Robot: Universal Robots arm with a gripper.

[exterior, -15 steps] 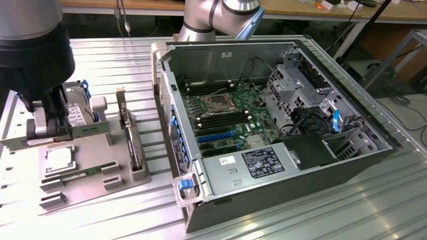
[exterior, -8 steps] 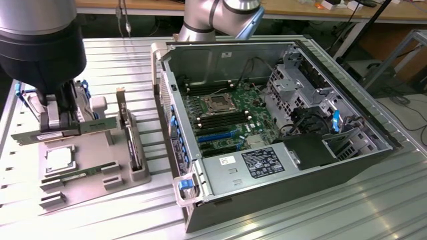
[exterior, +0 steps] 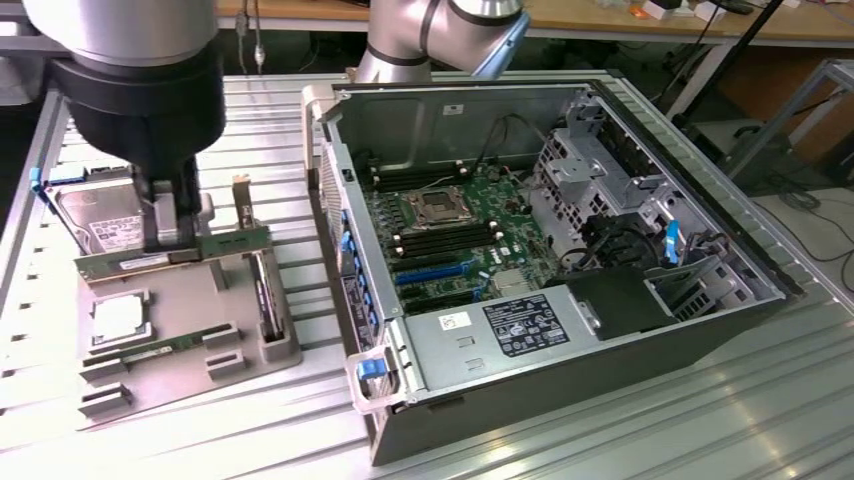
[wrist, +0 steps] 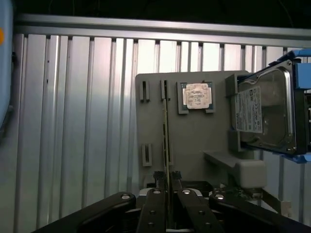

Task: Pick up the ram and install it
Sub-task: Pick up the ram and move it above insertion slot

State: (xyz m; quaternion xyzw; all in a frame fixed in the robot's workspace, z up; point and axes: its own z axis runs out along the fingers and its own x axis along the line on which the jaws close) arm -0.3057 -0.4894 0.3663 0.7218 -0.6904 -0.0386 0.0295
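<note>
Okay, hand [exterior: 174, 238] pinched nearly shut on the ram [exterior: 234, 243], gripping it mid-length. The stick is on edge well above the gray tray [exterior: 180, 295], long axis level, running along the tray's length. In the wrist view it's edge-on, a thin line between the fingers [wrist: 154, 194]. Twin ram [exterior: 160, 350] rests in the tray, chips too small to make out.

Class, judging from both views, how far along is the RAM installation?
Done: the gripper is shut on the ram, gripped on edge above the grey tray. In hand: that stick; it has left the tray. Left: the install itself, since the motherboard's memory slots in the open computer case appear empty.
</note>
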